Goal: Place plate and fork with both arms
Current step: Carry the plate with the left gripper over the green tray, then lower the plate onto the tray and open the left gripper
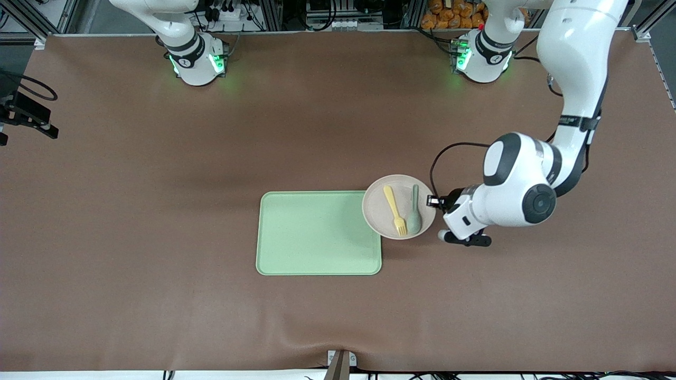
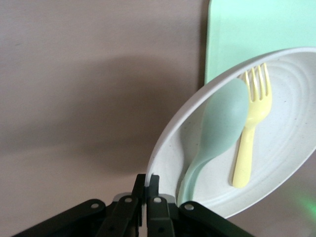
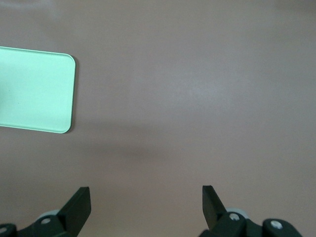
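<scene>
The pale beige-pink plate (image 1: 378,211) overlaps the edge of the light-green tray (image 1: 317,235) at the left arm's end. The yellow fork (image 1: 394,210) lies in the plate beside a grey-green spoon (image 1: 414,212). My left gripper (image 1: 435,201) is shut on the plate's rim on the side away from the tray. In the left wrist view its fingers (image 2: 154,180) pinch the rim of the plate (image 2: 291,143), which carries the fork (image 2: 249,133) and the spoon (image 2: 222,123). My right gripper (image 3: 145,197) is open and empty, high over bare table, and at the left edge of the front view.
The tray also shows in the left wrist view (image 2: 247,29) and the right wrist view (image 3: 34,89), and nothing lies on the part I see. The brown table (image 1: 158,211) stretches wide around it. A black camera mount (image 1: 26,113) sits at the right arm's end.
</scene>
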Action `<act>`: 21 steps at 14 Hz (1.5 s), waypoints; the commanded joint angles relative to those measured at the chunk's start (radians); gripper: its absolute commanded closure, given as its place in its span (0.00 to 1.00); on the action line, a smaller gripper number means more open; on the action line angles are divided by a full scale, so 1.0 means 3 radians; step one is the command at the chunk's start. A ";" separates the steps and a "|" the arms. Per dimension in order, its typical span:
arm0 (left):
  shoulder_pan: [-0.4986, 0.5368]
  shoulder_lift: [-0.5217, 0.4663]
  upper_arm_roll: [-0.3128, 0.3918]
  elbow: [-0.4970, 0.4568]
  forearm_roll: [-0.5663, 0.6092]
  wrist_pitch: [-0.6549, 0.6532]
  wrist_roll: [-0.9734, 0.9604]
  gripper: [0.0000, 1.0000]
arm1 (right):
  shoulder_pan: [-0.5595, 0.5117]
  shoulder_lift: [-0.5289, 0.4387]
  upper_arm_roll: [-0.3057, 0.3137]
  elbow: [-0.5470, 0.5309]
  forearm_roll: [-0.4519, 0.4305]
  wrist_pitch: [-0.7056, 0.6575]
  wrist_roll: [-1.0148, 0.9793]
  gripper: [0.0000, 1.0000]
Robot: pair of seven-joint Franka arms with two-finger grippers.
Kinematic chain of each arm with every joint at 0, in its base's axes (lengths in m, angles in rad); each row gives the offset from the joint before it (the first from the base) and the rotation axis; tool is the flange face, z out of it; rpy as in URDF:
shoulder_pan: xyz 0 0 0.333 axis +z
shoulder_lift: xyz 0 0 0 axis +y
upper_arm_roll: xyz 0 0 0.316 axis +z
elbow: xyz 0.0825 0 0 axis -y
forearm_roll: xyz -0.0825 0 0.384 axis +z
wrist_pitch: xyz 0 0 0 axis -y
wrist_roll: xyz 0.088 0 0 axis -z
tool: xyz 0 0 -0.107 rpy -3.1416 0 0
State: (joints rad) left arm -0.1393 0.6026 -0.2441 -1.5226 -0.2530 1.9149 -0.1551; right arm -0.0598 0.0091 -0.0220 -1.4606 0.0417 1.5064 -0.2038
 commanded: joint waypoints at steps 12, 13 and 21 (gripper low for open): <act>-0.0624 0.0926 -0.0005 0.0801 -0.0103 0.0954 -0.0378 1.00 | -0.0143 -0.0010 0.0043 -0.0025 0.0050 -0.0011 -0.0006 0.00; -0.0640 0.0947 -0.0005 0.0801 -0.0103 0.0985 -0.0383 1.00 | -0.0138 -0.0005 0.0043 -0.0030 0.0050 -0.0005 -0.0006 0.00; -0.0783 0.1110 -0.0005 0.0796 -0.0103 0.1184 -0.0429 1.00 | -0.0133 0.0210 0.0043 -0.0025 0.0055 0.0035 -0.0006 0.00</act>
State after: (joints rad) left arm -0.3547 0.9050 -0.2473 -1.3163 -0.2640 2.2456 -0.2714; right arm -0.0827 0.0751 -0.0235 -1.4696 0.0420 1.5155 -0.2040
